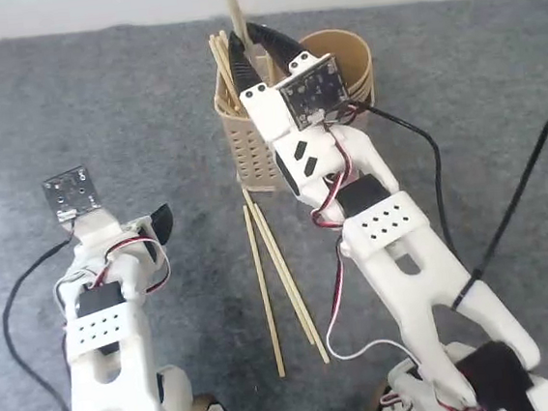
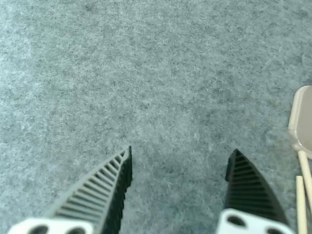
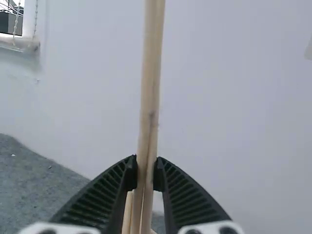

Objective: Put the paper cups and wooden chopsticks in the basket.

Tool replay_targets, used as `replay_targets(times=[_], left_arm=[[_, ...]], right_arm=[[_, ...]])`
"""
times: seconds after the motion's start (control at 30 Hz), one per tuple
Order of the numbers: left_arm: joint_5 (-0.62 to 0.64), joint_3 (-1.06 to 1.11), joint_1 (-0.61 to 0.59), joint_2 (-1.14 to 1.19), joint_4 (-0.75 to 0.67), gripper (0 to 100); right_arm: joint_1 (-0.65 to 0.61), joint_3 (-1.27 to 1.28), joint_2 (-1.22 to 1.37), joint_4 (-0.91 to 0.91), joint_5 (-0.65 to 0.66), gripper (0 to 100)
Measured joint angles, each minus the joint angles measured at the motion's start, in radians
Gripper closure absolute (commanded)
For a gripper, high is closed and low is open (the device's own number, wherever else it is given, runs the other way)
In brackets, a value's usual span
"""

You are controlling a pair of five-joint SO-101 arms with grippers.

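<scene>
Right gripper [image 3: 145, 170] clamps held chopsticks [image 3: 151, 87] upright, likely for dropping into the basket [image 1: 250, 154]; left gripper [image 2: 178, 163] gapes wide, idle; loose chopsticks [image 1: 281, 273] remain.

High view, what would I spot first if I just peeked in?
The right gripper pinches upright chopsticks above the basket at the table's far side, right by a brown paper cup. Some loose chopsticks lie on the grey mat between the two arms. The left gripper hangs open over bare mat.
</scene>
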Motion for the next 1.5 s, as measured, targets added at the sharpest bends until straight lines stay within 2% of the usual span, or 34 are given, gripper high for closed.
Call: replay_targets(times=[0.07,0.27,0.63,0.73,0.97,1.2,1.33,1.5], left_arm=[[0.0,0.0,0.0,0.0,0.0,71],[0.0,0.0,0.0,0.0,0.0,71],[0.0,0.0,0.0,0.0,0.0,71],[0.0,0.0,0.0,0.0,0.0,71],[0.0,0.0,0.0,0.0,0.0,71],[0.0,0.0,0.0,0.0,0.0,71],[0.0,0.0,0.0,0.0,0.0,71],[0.0,0.0,0.0,0.0,0.0,71]], right_arm=[[0.002,-0.002,0.015,-0.002,0.0,98.3],[-0.002,-0.002,0.028,-0.002,0.0,85.1],[0.025,-0.002,0.012,0.025,0.0,86.1],[0.023,-0.002,-0.066,0.141,-0.005,86.1],[0.023,-0.002,-0.365,0.534,-0.143,86.1],[0.029,-0.002,-0.671,0.957,-0.161,86.1],[0.091,0.035,-0.835,1.197,-0.164,86.1],[0.201,0.199,-1.073,1.355,-0.164,86.1]])
